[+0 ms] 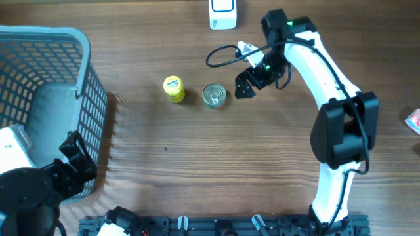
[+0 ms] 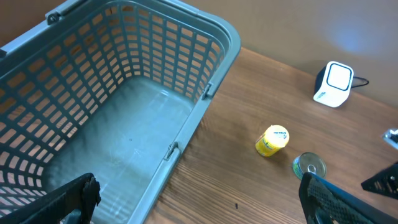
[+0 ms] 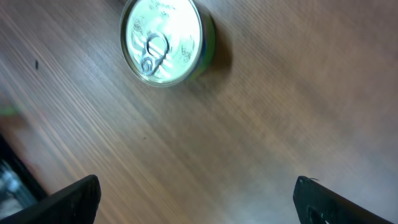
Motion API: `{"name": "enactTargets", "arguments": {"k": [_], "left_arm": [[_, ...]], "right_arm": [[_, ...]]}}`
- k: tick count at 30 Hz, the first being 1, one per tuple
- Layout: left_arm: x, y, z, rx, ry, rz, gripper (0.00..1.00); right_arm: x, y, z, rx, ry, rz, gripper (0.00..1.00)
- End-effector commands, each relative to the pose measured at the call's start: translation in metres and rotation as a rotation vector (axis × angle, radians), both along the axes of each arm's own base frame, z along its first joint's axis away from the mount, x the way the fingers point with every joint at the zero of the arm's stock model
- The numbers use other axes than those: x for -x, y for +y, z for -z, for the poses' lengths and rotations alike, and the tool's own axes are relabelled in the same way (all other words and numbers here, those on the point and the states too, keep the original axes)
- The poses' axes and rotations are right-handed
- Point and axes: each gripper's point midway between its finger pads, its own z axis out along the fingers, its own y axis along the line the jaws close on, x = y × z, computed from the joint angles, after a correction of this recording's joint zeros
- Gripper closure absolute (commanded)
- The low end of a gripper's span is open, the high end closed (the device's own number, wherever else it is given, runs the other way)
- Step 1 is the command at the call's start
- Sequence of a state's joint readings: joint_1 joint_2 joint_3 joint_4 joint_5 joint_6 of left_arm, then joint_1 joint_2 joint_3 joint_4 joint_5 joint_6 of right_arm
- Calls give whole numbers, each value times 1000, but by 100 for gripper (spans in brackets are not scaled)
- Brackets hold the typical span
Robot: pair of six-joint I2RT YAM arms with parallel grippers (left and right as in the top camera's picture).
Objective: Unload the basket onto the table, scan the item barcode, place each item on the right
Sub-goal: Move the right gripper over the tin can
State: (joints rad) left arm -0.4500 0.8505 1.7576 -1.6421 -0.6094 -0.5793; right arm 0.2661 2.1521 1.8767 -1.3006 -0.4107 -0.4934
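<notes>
Can (image 1: 214,96) stands upright beside the wide-spread right gripper (image 1: 241,90).

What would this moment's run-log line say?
phase: pre-grasp | right gripper: open, empty, beside can | left gripper: open, empty, by basket | yellow container: on table | scanner: far edge

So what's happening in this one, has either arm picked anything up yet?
Nothing is held yet. The right gripper hangs open just beside the tin can, which stands upright on the table with its pull-tab lid up. A yellow container sits on the can's other side, and the white scanner is at the far edge. The left gripper is open by the blue basket.
</notes>
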Motion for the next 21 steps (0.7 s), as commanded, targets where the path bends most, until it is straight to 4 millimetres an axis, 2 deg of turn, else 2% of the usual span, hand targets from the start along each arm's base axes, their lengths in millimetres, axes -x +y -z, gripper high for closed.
{"name": "enactTargets", "arguments": {"k": [1,4,8,11,15,21], "left_arm": [[2,4,-1,0,-12,-19,0],[2,4,-1,0,-12,-19,0],[2,4,-2,0,-13,-19,0],[2,4,-1,0,-12,-19,0],[2,3,-1,3,-10,-15,0],[1,2,-1,6,-9,-11,0]], "right_arm": [[-14,9,-1,7,-122,-222,0],[-16,16,6,39,-144,-259,0],[-23,41,16,48,-215,-337,0],[-36,55,34,131,-295,-390,0],[-29,77,55,140,-294,-463,0],[-24,81,80,158,-260,-497,0]]}}
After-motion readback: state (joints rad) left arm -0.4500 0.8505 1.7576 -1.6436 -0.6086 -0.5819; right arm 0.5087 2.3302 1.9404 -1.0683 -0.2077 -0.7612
